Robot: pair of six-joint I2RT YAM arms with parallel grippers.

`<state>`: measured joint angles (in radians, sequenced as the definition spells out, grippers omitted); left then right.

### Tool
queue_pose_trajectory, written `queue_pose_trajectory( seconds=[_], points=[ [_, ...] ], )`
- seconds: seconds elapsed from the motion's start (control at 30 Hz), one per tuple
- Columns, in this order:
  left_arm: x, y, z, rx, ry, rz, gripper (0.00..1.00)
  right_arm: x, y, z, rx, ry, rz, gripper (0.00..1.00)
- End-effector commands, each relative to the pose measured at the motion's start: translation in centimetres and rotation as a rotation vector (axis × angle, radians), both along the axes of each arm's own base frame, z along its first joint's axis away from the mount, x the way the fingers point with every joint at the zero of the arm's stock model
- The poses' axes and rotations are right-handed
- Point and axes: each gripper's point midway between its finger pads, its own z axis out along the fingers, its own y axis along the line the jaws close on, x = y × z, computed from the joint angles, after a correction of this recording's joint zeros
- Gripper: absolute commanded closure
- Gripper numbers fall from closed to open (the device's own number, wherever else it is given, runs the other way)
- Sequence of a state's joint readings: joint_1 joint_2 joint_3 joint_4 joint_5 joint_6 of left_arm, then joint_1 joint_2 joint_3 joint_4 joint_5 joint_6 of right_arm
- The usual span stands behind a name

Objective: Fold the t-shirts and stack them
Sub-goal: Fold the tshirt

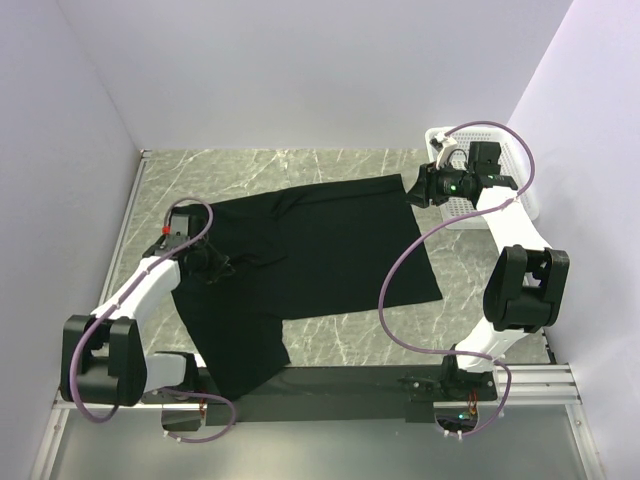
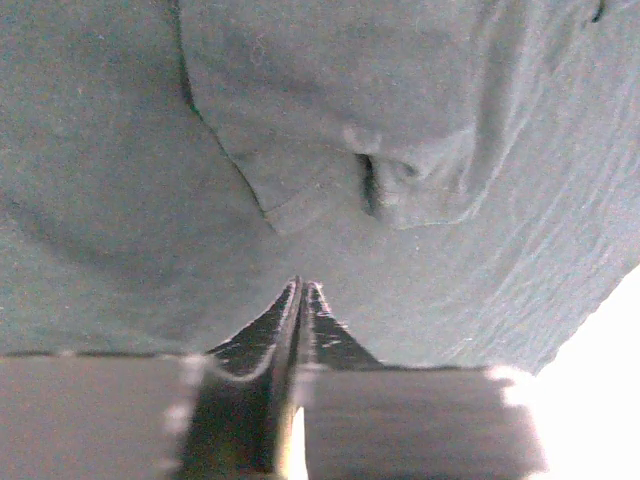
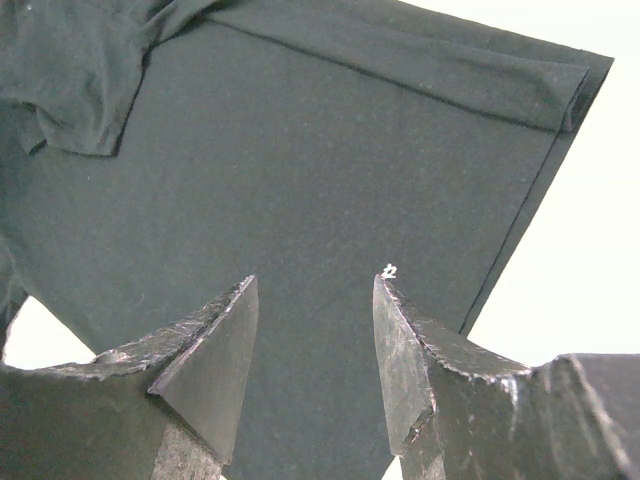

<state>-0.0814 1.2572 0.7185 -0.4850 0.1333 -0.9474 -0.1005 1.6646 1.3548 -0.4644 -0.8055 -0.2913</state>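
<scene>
Garment: a black short-sleeved cloth t-shirt (image 1: 320, 250) lay spread mostly flat across the middle of the table, reaching from the left gripper to the right gripper.
Surface: a grey marbled tabletop (image 1: 300, 165) showed bare beyond the shirt's far edge and beside its near right edge.
Near end of shirt: a narrower part ran toward the left arm's base and reached the black rail (image 1: 330, 385) at the near edge of the table.
Left gripper: the left gripper (image 1: 208, 262) sat at the shirt's left edge, where the cloth was bunched into wrinkles.
Left jaws: in the left wrist view the left gripper (image 2: 300, 295) had its jaws pressed together with the tips above the cloth (image 2: 150, 150). No fold was pinched between them.
Left wrist detail: a folded, hemmed flap of the shirt (image 2: 300, 190) lay just beyond the fingertips.
Right gripper: the right gripper (image 1: 413, 186) was at the shirt's far right corner.
Right jaws: in the right wrist view the right gripper (image 3: 315, 290) stood spread apart with nothing between the fingers and dark cloth (image 3: 300, 150) beyond them.
Right wrist detail: a hemmed edge (image 3: 520, 200) ran diagonally to a corner, and a sleeve (image 3: 80, 100) lay crumpled at upper left.
Container: a white perforated plastic basket (image 1: 462, 212) stood at the table's far right, behind the right wrist.
Cabling: purple cables (image 1: 395, 280) looped along both arms.
</scene>
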Motion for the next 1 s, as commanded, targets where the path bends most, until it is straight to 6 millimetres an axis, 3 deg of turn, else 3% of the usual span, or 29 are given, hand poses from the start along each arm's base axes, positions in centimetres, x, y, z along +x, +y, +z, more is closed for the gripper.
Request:
queue_pose_trajectory(
  seconds=[0.0,0.07,0.2,0.4,0.57,0.97],
  points=[
    [-0.9,-0.1,-0.4,-0.011,0.02,-0.013,0.84,0.4,0.3,2.1,0.01,-0.065,0.006,0.43],
    [-0.3,-0.2,-0.9,-0.02,0.013,-0.006,0.67,0.4,0.3,2.1,0.011,-0.066,0.007,0.43],
    [1.1,0.0,-1.8,-0.006,0.016,0.006,0.57,0.3,0.3,2.1,0.004,-0.066,0.011,0.43],
    [2.8,0.3,-2.5,0.017,0.017,0.018,0.58,0.1,0.2,2.2,0.0,-0.073,0.007,0.43],
    [3.1,0.4,-3.5,0.025,0.038,0.027,0.6,-0.1,0.1,2.3,0.003,-0.074,0.0,0.43],
    [4.1,0.5,-3.9,0.03,0.031,0.035,0.71,0.0,0.1,2.1,0.006,-0.062,0.0,0.43]
  ],
)
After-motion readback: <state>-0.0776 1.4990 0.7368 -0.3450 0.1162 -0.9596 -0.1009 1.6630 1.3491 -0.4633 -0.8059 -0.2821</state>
